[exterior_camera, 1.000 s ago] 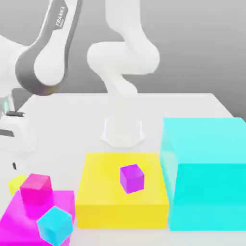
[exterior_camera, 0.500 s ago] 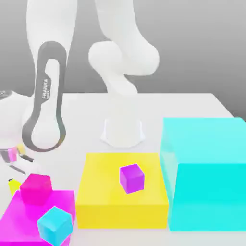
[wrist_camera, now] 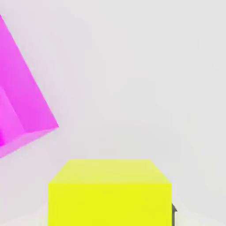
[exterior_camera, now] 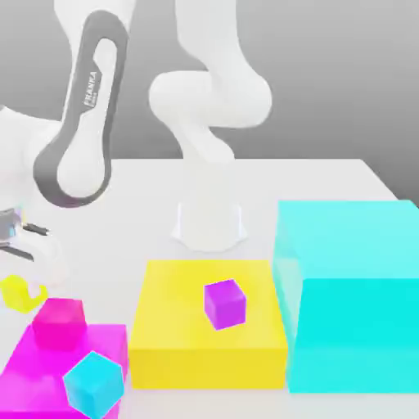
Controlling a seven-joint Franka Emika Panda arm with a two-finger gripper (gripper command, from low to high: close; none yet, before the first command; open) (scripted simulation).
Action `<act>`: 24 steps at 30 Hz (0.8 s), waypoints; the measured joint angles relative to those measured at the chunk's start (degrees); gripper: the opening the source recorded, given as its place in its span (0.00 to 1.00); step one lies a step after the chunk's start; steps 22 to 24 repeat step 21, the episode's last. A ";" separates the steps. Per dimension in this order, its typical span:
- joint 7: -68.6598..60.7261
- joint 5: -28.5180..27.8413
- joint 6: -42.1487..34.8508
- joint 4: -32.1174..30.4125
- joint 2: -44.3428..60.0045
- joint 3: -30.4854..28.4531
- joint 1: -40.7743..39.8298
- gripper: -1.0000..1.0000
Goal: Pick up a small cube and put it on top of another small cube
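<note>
The small cube (exterior_camera: pixel 20 295) and wide block (exterior_camera: pixel 203 307) are yellow. The large block (exterior_camera: pixel 348 327) and one cube (exterior_camera: pixel 94 385) are cyan. Another cube (exterior_camera: pixel 225 304) is purple.

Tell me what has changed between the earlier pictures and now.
The pincer came down, closed on the small yellow cube and has started back up: the cube now sits higher in the exterior view than before. The small cyan cube, the purple cube and the large yellow block stayed put.
</note>
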 joint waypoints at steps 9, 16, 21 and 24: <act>16.41 -5.98 -11.72 10.21 -0.26 6.79 11.06 0.00; 27.90 -9.60 -12.75 14.30 1.55 7.70 14.49 0.00; 26.54 -7.34 -7.30 13.32 6.11 8.31 13.78 1.00; 26.54 -7.34 -7.30 13.32 6.11 8.31 13.78 1.00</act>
